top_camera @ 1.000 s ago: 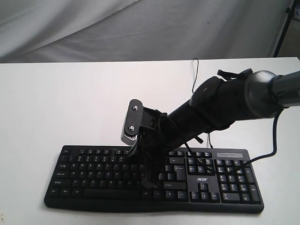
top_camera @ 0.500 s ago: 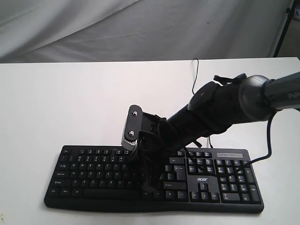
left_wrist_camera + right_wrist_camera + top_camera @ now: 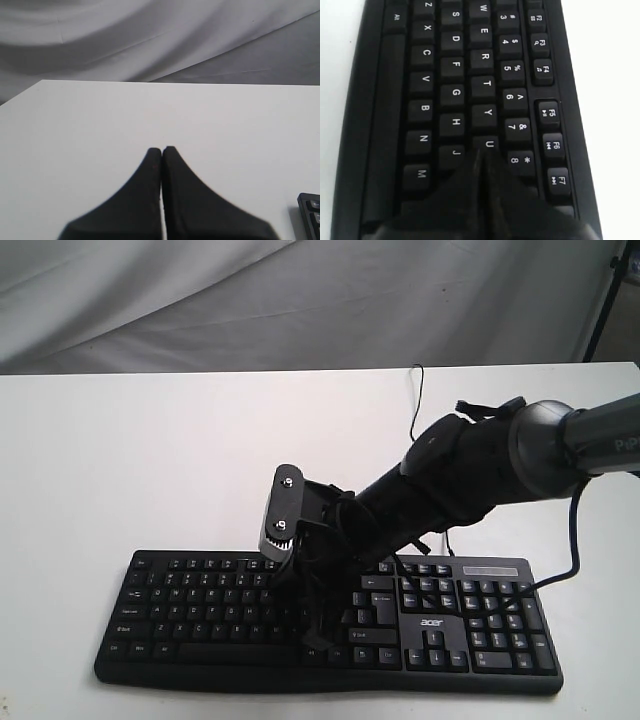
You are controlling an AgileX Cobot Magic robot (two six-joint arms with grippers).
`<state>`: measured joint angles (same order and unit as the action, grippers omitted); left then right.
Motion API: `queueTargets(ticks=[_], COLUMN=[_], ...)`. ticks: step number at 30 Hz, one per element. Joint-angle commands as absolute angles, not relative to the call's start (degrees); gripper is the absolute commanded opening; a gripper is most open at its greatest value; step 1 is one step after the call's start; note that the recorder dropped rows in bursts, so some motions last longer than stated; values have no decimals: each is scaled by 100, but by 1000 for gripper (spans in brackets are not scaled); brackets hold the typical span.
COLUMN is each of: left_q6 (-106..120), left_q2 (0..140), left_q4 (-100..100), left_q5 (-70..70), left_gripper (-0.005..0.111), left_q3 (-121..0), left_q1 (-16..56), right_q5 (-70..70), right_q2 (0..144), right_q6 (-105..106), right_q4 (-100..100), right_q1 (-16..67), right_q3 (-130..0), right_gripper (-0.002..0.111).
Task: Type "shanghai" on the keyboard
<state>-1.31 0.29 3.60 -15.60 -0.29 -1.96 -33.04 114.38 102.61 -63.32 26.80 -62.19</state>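
Exterior view: right gripper (image 3: 316,628) sits over the keyboard (image 3: 200,612), table (image 3: 150,460) stretching wide behind.

The keyboard (image 3: 200,610) lay along the table's (image 3: 150,460) near edge, its cable (image 3: 412,405) leading toward the far edge. The right gripper (image 3: 481,154) hung above its middle.

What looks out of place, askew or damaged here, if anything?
Nothing stands out. The keyboard lies flat on the table, none of its visible keys is missing, and its cable trails toward the far edge.
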Motion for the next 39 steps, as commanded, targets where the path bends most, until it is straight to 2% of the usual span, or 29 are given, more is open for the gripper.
queueTargets(ticks=[1,39], left_q6=[-139,-139], left_q2=[0,0], left_q4=[356,356], left_q5=[-1524,-1524], left_gripper=[1,1], left_q3=[0,0], left_q1=[-175,-175], right_q5=[-3339,-3229], right_q2=[11436,11436], right_q6=[10326,10326], right_q4=[-6350,-6336], right_q1=[2689,2689], right_q3=[-6207,-6207], right_gripper=[0,0])
